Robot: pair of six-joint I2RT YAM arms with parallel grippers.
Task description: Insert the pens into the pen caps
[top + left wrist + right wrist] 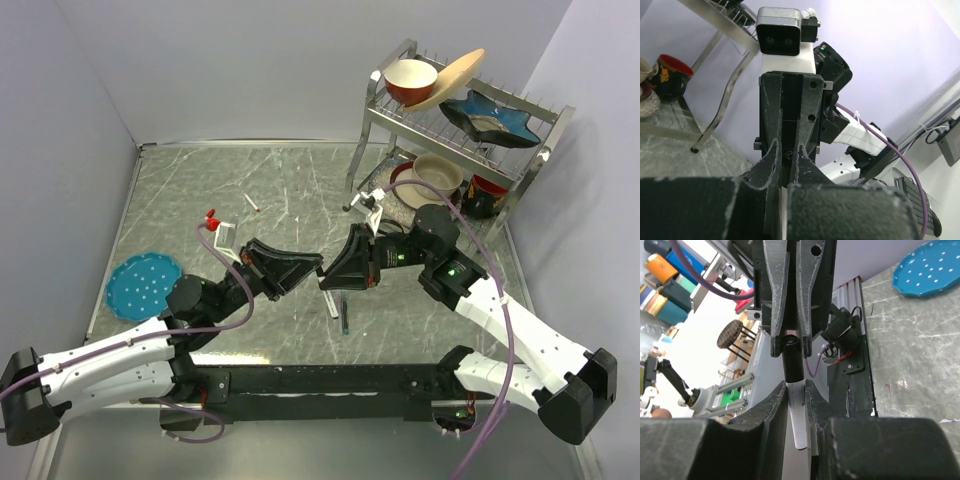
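Over the middle of the table my two grippers meet tip to tip. My right gripper (796, 386) is shut on a white pen (797, 420), whose barrel runs up out of the jaws. A black pen cap (793, 362) sits on the pen's far end, and my left gripper (790, 337) is shut on it. In the left wrist view my left gripper (787, 150) is shut with the cap hidden between its fingers. From above, the left gripper (312, 268) and the right gripper (333, 275) hide the joint. On the table lie a dark teal pen (345, 318) and a red-tipped white pen (252, 204).
A blue dotted plate (143, 284) lies at the left edge of the table. At the back right stands a metal dish rack (455, 120) with bowls and plates. Purple cables loop off both arms.
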